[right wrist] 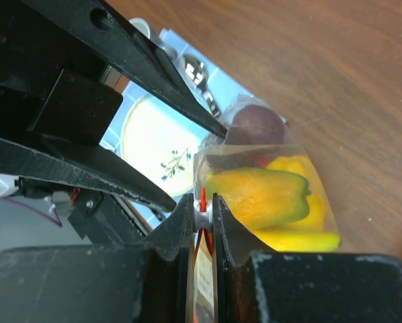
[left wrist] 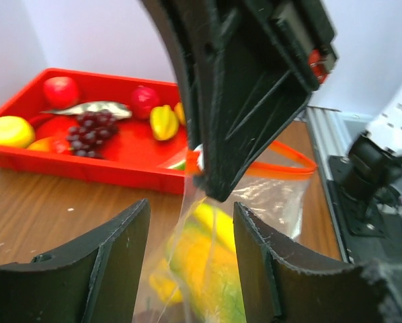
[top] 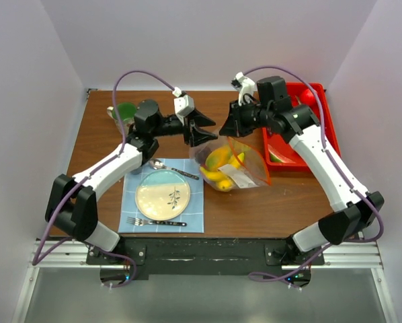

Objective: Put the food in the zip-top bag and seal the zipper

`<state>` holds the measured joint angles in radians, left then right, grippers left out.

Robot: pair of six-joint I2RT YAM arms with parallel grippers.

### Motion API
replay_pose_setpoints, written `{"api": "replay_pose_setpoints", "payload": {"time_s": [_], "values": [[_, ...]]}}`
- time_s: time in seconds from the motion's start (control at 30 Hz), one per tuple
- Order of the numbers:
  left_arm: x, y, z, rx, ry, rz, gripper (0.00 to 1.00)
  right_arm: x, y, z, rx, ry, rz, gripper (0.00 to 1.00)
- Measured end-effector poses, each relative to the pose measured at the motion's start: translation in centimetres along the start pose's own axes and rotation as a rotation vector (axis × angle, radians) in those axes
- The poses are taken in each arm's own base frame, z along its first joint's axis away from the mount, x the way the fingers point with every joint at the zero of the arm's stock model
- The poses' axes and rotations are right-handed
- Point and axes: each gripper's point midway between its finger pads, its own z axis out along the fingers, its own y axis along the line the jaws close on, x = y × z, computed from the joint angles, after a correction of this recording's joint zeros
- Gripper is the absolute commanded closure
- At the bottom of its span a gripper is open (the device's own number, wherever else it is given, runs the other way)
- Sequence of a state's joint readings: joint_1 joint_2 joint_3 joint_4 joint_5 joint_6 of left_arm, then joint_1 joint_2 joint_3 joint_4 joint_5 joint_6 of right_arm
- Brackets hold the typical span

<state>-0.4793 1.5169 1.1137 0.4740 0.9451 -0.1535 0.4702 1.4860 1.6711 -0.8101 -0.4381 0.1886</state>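
Note:
The clear zip-top bag [top: 247, 167] hangs from my right gripper above mid-table with yellow and green-yellow food [top: 219, 168] inside, a pepper [right wrist: 261, 195] among it. My right gripper [top: 226, 128] is shut on the white slider of the zipper [right wrist: 202, 214] at the bag's mouth corner. The pink-red zipper strip [left wrist: 288, 168] curves open behind it. My left gripper [top: 204, 132] is open, its fingers [left wrist: 120, 249] on either side of the bag's near edge without touching it. More food stays in the red tray [left wrist: 87, 168]: purple grapes [left wrist: 90, 128], a yellow piece [left wrist: 9, 130] and a red one [left wrist: 60, 89].
The red tray [top: 325, 108] stands at the back right. A blue placemat [top: 194, 215] holds a plate [top: 164, 195], a fork [top: 154, 222] and a spoon [top: 167, 165], left of the bag. A green object [top: 125, 111] sits at the back left.

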Motion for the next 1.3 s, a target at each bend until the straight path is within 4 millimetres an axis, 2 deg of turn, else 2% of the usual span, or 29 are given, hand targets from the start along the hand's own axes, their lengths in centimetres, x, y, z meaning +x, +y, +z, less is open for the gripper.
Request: {"api": "replay_pose_setpoints", "payload": {"time_s": [0.13,0.33,0.5,0.73,0.93,1.07,1.17,1.2,1.3], "values": [[0.4,-2.3,0.2,0.078,0.004,0.003,0.44,1.5,0.7,-0.3,0.004,0.026,-0.015,1.0],[-0.1,-5.5,0.9,0.163,-0.004,0.035,0.45,1.8,2.0,-2.9,0.001,-0.003,-0.043,1.0],[0.0,-6.6,1.5,0.192,-0.002,0.041,0.45,2.0,3.1,-4.3,-0.015,-0.025,-0.071,1.0],[0.5,-7.0,2.0,0.214,0.004,0.032,0.48,3.5,3.5,-4.5,-0.027,-0.001,-0.093,1.0],[1.9,-7.7,2.8,0.247,0.024,0.006,0.7,4.6,2.9,-4.2,0.007,0.02,-0.099,1.0],[3.1,-8.2,3.4,0.267,0.047,-0.023,1.0,5.3,2.0,-3.9,0.046,0.035,-0.106,1.0],[4.0,-8.2,3.7,0.271,0.063,-0.042,1.0,6.0,1.4,-3.8,0.082,0.04,-0.113,0.84],[4.2,-8.1,3.8,0.269,0.067,-0.045,1.0,6.2,1.3,-3.8,0.091,0.041,-0.116,0.66],[4.8,-8.0,4.0,0.27,0.075,-0.052,1.0,6.5,1.3,-3.9,0.101,0.029,-0.129,0.41]]}}
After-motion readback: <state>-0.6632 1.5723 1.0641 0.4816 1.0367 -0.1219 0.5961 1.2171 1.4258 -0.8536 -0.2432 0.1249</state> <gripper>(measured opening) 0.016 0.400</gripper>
